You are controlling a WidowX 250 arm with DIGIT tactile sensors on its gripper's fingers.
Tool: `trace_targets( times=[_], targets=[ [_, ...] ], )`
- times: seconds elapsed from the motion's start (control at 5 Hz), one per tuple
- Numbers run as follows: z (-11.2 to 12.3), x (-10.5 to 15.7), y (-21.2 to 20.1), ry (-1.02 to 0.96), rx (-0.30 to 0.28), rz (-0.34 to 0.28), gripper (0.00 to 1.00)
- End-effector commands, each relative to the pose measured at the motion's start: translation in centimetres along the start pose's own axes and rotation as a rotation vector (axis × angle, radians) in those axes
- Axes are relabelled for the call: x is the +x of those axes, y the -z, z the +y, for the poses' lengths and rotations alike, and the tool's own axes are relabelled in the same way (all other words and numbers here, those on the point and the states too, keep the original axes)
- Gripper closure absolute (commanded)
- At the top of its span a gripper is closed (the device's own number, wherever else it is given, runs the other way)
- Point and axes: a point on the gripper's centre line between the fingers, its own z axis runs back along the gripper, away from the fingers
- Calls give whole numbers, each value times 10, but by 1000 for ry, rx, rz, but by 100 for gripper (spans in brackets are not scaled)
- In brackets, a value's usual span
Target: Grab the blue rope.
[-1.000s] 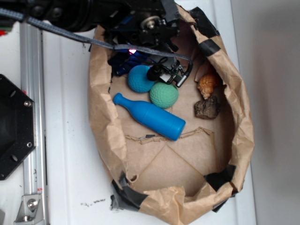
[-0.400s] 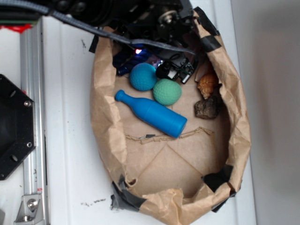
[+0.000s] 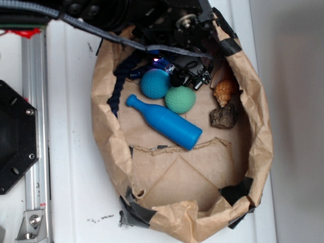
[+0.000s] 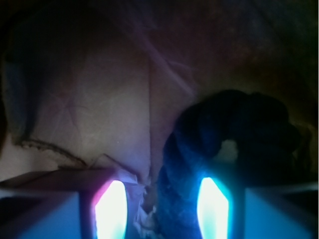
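The gripper (image 4: 162, 206) stood open, jaws apart, with the blue rope (image 4: 234, 134) just ahead of them (dark, curled), lying along the paper bag's (image 3: 255, 126) wall behind the teal ball (image 3: 154, 83).
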Motion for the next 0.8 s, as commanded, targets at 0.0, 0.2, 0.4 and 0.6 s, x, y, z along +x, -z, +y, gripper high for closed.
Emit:
trace_targets(
  times=[0.0, 0.2, 0.4, 0.6],
  targets=[
    [18, -18, 20, 73, 9, 16, 100],
    [18, -18, 18, 79, 15, 8, 100],
    [18, -18, 17, 83, 15, 3, 100],
    [15, -19, 11, 155, -31, -20, 100]
  ],
)
